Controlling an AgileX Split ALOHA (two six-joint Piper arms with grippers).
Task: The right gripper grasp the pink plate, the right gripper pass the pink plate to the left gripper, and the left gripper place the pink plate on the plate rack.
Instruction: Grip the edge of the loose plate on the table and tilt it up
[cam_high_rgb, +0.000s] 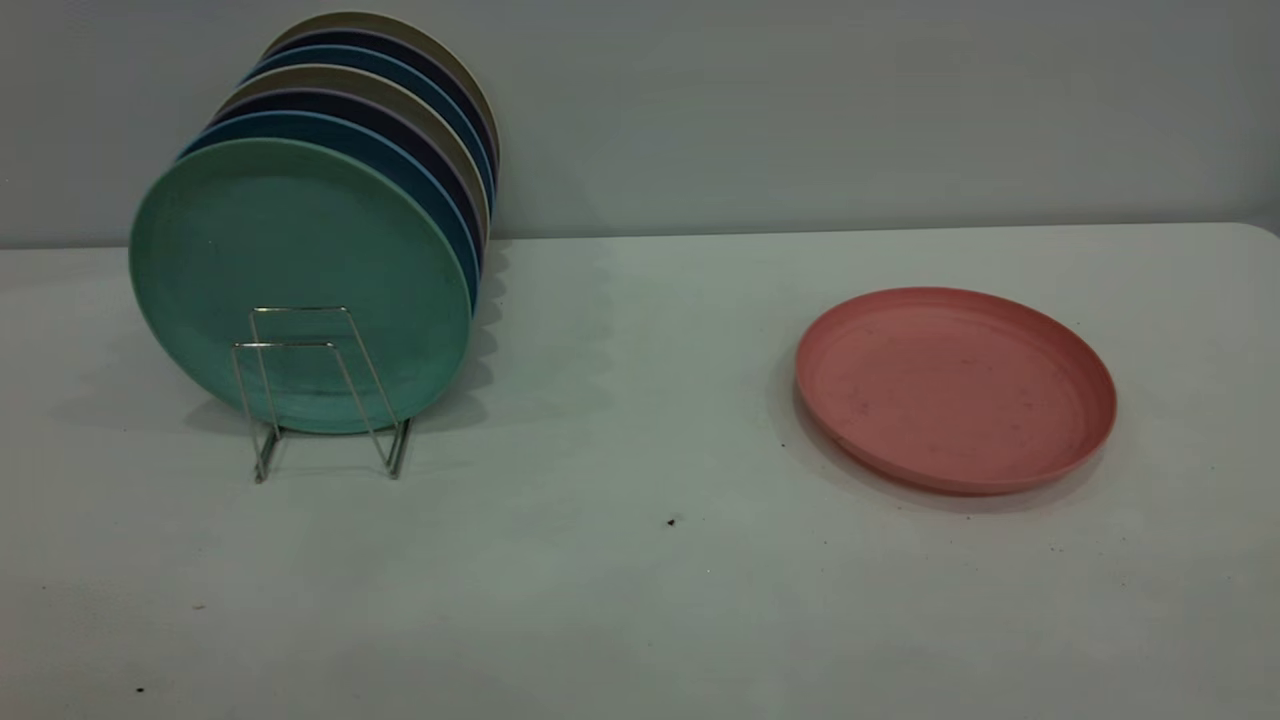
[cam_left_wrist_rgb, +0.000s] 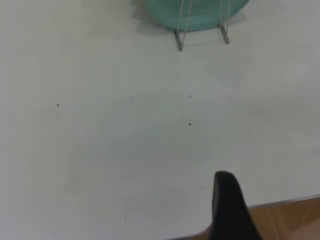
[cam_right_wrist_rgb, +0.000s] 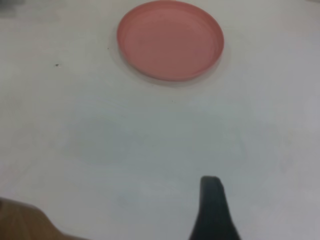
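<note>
We find the pink plate (cam_high_rgb: 955, 388) lying flat and face up on the white table (cam_high_rgb: 620, 600), toward the right arm's side and well apart from the plate rack (cam_high_rgb: 320, 390). The rack stands on the left arm's side, already loaded with a teal-green plate (cam_high_rgb: 290, 260) at the front and a row of blue and tan plates (cam_high_rgb: 400, 110) behind it. Two wire loops in front of the teal-green plate stand unoccupied.

Neither arm appears in the exterior view. The right end effector (cam_right_wrist_rgb: 214, 210) shows only one dark finger in its wrist view, high over bare table and well short of the pink plate (cam_right_wrist_rgb: 170, 40). We cannot tell how wide it stands. The left end effector (cam_left_wrist_rgb: 230, 207) likewise shows a single finger, near the table edge and far from the rack feet (cam_left_wrist_rgb: 178, 40). Its opening cannot be determined either.

No step of the task appears begun. In our judgement the plate is light, rigid plastic with a matte, lightly scuffed surface, so slip risk is moderate. Lying flat, it offers only its low raised rim. We advise pinching the near rim edge, one finger inside and one beneath, leaving the opposite rim free for the handover.
</note>
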